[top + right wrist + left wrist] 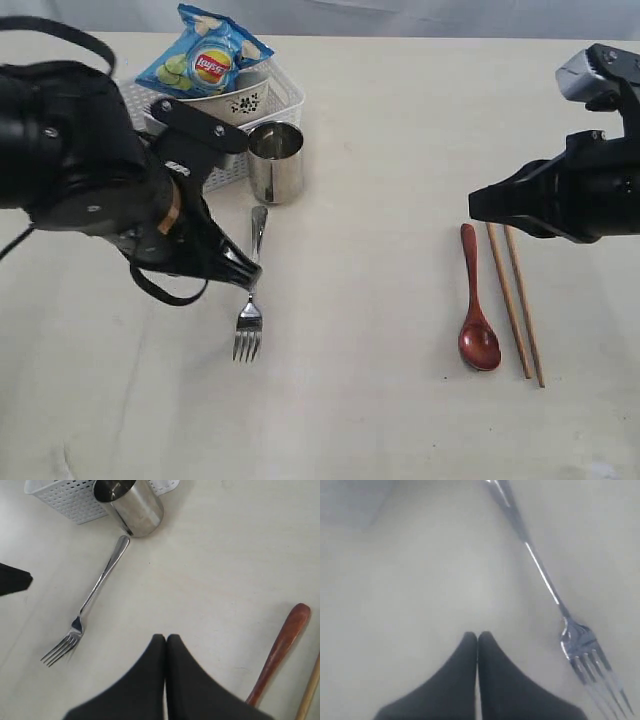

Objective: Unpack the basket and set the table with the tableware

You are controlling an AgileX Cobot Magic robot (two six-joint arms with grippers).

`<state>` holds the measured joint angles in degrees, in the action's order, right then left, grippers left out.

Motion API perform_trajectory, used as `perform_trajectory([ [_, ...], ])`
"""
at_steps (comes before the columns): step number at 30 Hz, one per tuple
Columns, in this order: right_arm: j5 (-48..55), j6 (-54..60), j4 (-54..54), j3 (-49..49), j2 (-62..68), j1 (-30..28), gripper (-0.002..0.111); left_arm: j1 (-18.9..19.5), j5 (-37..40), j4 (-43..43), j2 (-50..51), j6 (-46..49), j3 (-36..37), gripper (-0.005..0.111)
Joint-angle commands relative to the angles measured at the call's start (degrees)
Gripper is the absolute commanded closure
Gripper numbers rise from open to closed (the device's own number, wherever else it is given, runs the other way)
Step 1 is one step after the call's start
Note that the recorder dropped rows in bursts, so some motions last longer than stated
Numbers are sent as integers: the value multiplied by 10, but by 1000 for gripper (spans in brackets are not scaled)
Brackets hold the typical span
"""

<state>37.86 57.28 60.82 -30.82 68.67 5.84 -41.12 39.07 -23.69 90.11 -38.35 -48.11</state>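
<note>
Hovering low over the surface [360, 420], the left hand [252, 275] is staying clenched, its two fingers pressed together and grasping nothing. In the exterior view its tip is coming just beside the neck of the silver fork [247, 322]; in the left wrist view the hand [477, 636] is apart from the fork [545, 580], which is lying flat to one side of it.

The fork is lying on the left half of the surface with its tines toward the near edge and its handle end reaching close to the steel cup [275, 162]. The cup is standing upright, just beside the white lattice basket [287, 97], near the far left corner. A cream floral bowl [243, 101] and a blue chip bag [205, 55] are sitting in the basket.

The right hand [472, 207] is also clenched and empty, hanging above the right half of the surface. Below it a dark red spoon [476, 300] is lying with its bowl toward the near edge, and two wooden chopsticks [518, 300] are lying just beside it, on the side of the right edge. The right wrist view is showing the closed hand [166, 637], the fork [95, 592], the cup [132, 505], the basket [65, 500], the spoon [280, 650] and one chopstick [310, 695].
</note>
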Motion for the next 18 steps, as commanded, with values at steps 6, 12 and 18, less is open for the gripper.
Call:
perform_trajectory([
  [6,-18,9,25,2,-2,-3,109,11,47,-202,-99,-118,1,107],
  [12,-13,12,32,-17,-2,-3,109,139,-41,-206,-99,-121,1,107],
  [18,-13,13,32,-61,-2,-3,108,274,-227,-86,-99,7,1,107],
])
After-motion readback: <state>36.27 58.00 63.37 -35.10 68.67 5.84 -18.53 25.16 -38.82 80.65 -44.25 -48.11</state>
